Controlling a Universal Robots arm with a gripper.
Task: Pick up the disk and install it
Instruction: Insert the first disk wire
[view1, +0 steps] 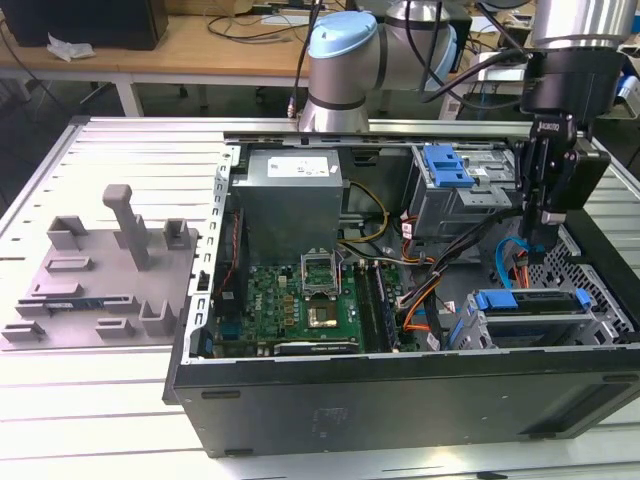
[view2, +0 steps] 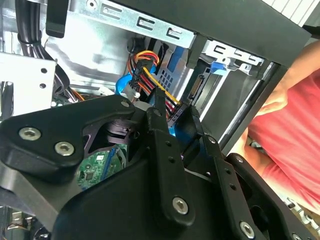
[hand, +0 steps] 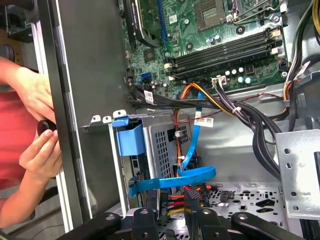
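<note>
My gripper (view1: 538, 245) hangs inside the case (view1: 400, 400), fingers apart and holding nothing. The disk (view1: 532, 302) sits in the cage (view1: 610, 322) close below me.

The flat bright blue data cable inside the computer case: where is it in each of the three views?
Exterior view: the flat bright blue data cable curves beside the black gripper, on the exterior view's left of it.
Second wrist view: the cable bends beyond the gripper, beside red and yellow wires.
First wrist view: it loops flat just beyond the gripper.
Shared landmark: the gripper.
</note>
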